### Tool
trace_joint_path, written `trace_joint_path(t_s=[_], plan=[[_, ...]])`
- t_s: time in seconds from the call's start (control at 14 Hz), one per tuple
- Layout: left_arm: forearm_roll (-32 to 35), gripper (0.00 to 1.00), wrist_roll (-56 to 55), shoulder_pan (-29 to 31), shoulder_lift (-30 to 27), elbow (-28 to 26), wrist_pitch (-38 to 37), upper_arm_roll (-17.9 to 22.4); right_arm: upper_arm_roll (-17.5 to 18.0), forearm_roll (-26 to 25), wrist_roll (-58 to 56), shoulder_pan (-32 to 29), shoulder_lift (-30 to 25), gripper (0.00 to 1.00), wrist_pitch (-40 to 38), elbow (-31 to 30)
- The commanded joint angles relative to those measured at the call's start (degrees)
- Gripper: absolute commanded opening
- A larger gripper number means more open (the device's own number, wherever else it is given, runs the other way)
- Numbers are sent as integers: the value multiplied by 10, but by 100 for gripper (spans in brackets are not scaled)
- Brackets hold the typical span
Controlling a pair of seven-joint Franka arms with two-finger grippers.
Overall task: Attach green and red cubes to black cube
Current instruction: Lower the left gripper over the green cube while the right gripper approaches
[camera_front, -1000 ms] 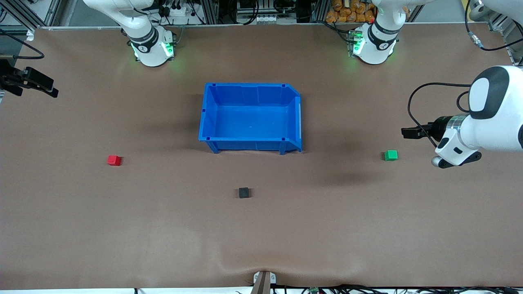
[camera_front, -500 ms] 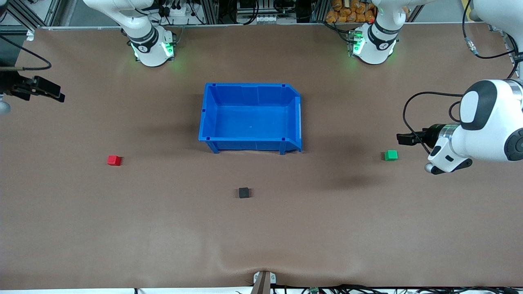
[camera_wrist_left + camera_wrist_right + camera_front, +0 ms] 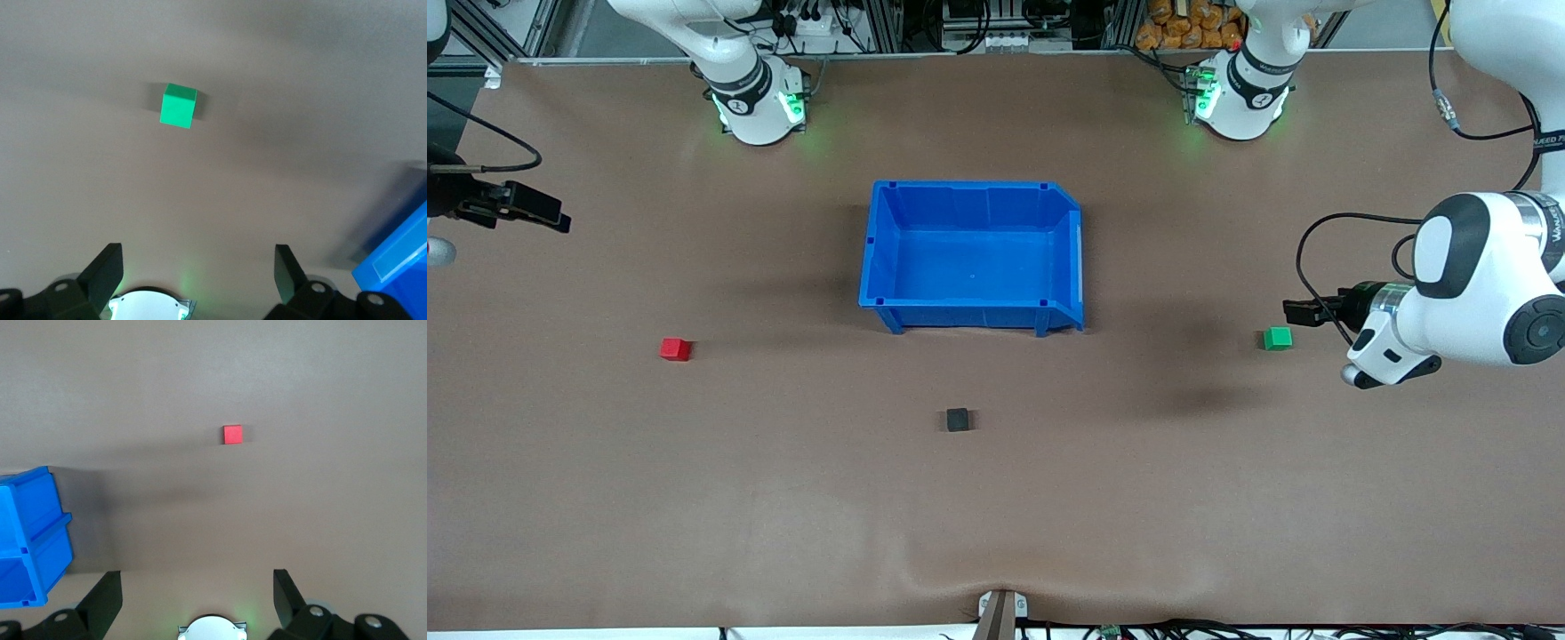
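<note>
The green cube (image 3: 1277,338) lies on the brown table toward the left arm's end; it also shows in the left wrist view (image 3: 178,106). My left gripper (image 3: 1294,311) hangs open and empty in the air just beside it, over the table. The red cube (image 3: 675,348) lies toward the right arm's end and shows in the right wrist view (image 3: 232,434). My right gripper (image 3: 551,216) is open and empty, up over the table's edge at that end, well apart from the red cube. The black cube (image 3: 957,419) sits alone, nearer to the front camera than the bin.
An empty blue bin (image 3: 971,258) stands mid-table between the arms' bases; its corner shows in the left wrist view (image 3: 400,267) and in the right wrist view (image 3: 30,540). The brown table top is smooth at its front edge.
My left gripper has moved down and closer to the green cube. My right gripper has shifted inward over the table toward the red cube. The cubes have not moved.
</note>
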Motion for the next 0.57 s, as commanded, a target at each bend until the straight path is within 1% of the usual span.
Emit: trace_joint_path(t_s=[0.0, 0.21, 0.5], plan=[[13, 100, -7, -3, 9, 6, 8, -1, 3, -9, -2, -10, 8, 100, 0, 6], [13, 100, -7, -3, 13, 6, 13, -2, 3, -4, -2, -23, 14, 100, 12, 6], [16, 100, -6, -2, 21, 3, 25, -2, 4, -3, -1, -16, 28, 100, 24, 5]])
